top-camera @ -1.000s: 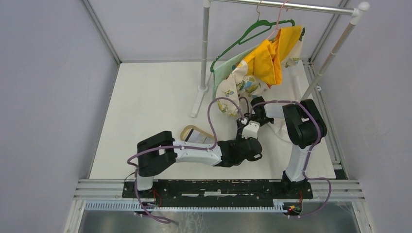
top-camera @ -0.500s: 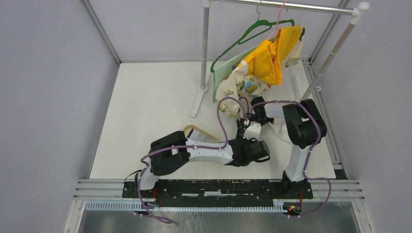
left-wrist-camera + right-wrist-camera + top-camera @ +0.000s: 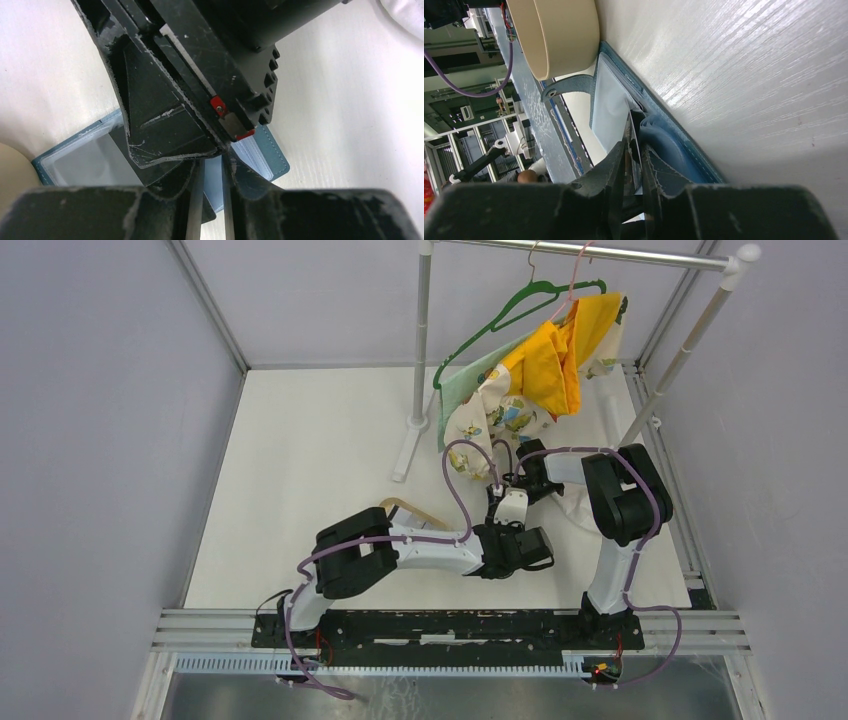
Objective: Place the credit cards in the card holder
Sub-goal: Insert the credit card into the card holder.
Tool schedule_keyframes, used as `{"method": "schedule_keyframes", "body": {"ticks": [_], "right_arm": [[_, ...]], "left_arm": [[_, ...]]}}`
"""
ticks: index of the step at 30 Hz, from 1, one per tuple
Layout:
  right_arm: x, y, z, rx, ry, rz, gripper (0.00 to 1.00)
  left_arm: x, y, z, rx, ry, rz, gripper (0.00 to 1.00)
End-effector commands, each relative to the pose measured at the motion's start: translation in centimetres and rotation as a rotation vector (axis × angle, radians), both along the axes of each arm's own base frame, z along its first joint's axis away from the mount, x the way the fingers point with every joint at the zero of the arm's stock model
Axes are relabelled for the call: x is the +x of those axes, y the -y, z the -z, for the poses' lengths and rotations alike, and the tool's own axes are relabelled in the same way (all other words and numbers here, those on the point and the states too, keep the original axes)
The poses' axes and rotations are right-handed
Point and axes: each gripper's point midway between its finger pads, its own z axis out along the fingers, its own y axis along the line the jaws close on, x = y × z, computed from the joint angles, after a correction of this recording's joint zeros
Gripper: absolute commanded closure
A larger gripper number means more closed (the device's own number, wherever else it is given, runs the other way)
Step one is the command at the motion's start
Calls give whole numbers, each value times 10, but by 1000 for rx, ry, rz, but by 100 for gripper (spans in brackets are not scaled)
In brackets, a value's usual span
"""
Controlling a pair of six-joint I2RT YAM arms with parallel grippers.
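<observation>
1. The card holder (image 3: 80, 161) lay spread open and flat on the white table (image 3: 350, 125), touching or just beside the tan oval tray (image 3: 559, 35). In the overhead view it sat right of centre and near the front edge, hidden beneath the two grippers.
2. Clear plastic sleeves lined the inside of the holder. The sleeve nearest the tray looked glossy and see-through. Whether any of the credit cards sat in the sleeves could not be told.
3. Only the tray's smooth outer wall and rim showed in the wrist views. From above, the left arm crossed its near part, so its contents could not be made out.
4. The holder was teal-blue with rounded corners, a stitched border and a paler blue lining at the fold. Its strap (image 3: 569, 86), with a small round snap at the end, lay flat on the side towards the tray.
5. The right gripper (image 3: 634, 145) came down onto the holder's fold. Its fingers were nearly together, pinching a thin pale leaf that rose from the holder. Whether that leaf was a sleeve or a card was unclear.
6. The left gripper (image 3: 212, 165) hung directly over the same fold, tip to tip with the right one. Its fingers stood slightly apart, and the holder's pale lining showed through the narrow gap, with nothing visibly pinched.
</observation>
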Motion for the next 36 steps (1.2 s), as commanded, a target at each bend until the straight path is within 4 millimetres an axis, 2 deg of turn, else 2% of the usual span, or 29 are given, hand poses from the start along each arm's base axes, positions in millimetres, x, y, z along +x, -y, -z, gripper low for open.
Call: {"method": "schedule_keyframes", "body": {"ticks": [1, 12, 20, 32, 36], "right_arm": [[4, 9, 17, -56, 56, -18, 75], [15, 14, 1, -19, 93, 5, 71], [16, 15, -2, -12, 104, 6, 70], [29, 20, -20, 1, 196, 25, 69], [33, 24, -26, -1, 244, 31, 69]], "left_arm": [[13, -16, -3, -22, 24, -106, 74], [13, -27, -2, -36, 16, -171, 75], [20, -35, -18, -63, 40, -194, 71], [21, -57, -18, -66, 36, -233, 70], [21, -64, -25, -74, 47, -239, 70]]}}
